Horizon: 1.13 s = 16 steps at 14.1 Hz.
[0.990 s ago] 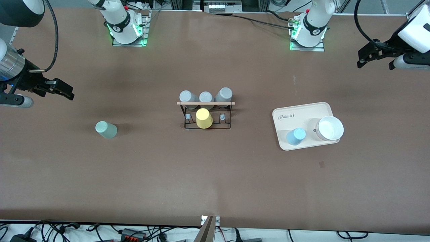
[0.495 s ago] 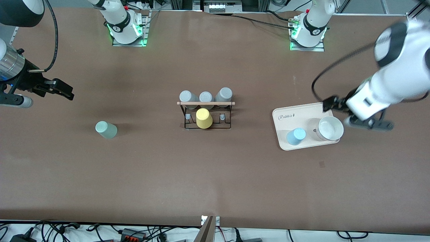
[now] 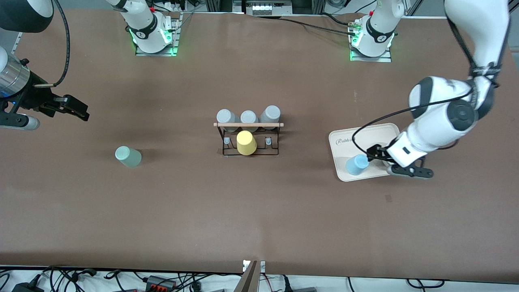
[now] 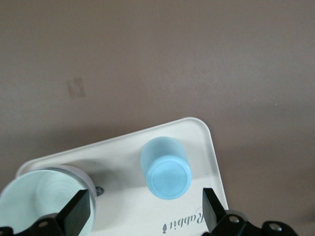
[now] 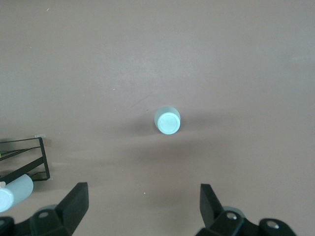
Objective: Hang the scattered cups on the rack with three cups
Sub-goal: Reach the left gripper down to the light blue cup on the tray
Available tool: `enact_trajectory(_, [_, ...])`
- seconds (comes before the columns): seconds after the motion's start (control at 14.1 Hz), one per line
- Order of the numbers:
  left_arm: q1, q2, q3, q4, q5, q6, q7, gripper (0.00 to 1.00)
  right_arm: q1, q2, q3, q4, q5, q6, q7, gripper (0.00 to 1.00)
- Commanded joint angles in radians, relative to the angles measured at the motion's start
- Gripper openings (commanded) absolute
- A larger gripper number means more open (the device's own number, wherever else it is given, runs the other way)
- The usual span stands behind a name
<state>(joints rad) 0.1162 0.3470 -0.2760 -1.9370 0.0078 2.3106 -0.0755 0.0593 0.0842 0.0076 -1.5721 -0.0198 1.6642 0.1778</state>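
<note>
Left fingers: apart, empty; the left gripper [image 3: 371,156] is over the tray [image 3: 381,132], just beside the blue cup [image 3: 357,164].
Right fingers: apart, empty; the right gripper [image 3: 77,108] waits over the tabletop [image 3: 259,211] at the right arm's end.
Blue cup: upside down on the tray, at the corner nearest the front camera and the rack [image 3: 248,138]; the wrist view shows it ahead of the left fingertips, nearer the right-hand finger.
Green cup: [image 3: 128,156] on bare tabletop toward the right arm's end, well apart from the rack.
Rack: mid-table, three grey cups [image 3: 248,117] and a yellow cup [image 3: 246,142] on it.
Step, as I judge: closing in on the blue cup.
To do it well: descend straight, straddle the cup evenly, grip low on the wall, keep clear of the bowl [image 4: 44,196] beside it.
</note>
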Motion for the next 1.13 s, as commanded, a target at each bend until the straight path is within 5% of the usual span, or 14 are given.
enact_trajectory(0.0, [-0.020, 0.013, -0.005, -0.022, 0.098, 0.020, -0.101, 1.00, 0.002, -0.011, 0.000, -0.006, -0.012, 0.008, 0.003, 1.00])
enact_trajectory(0.28, [-0.069, 0.064, -0.005, -0.023, 0.273, 0.039, -0.294, 1.00, -0.001, -0.009, 0.000, -0.005, -0.011, 0.008, 0.003, 1.00])
enact_trajectory(1.06, [-0.067, 0.142, -0.005, -0.052, 0.284, 0.190, -0.323, 1.00, -0.003, -0.009, 0.000, -0.003, -0.009, 0.008, 0.002, 1.00])
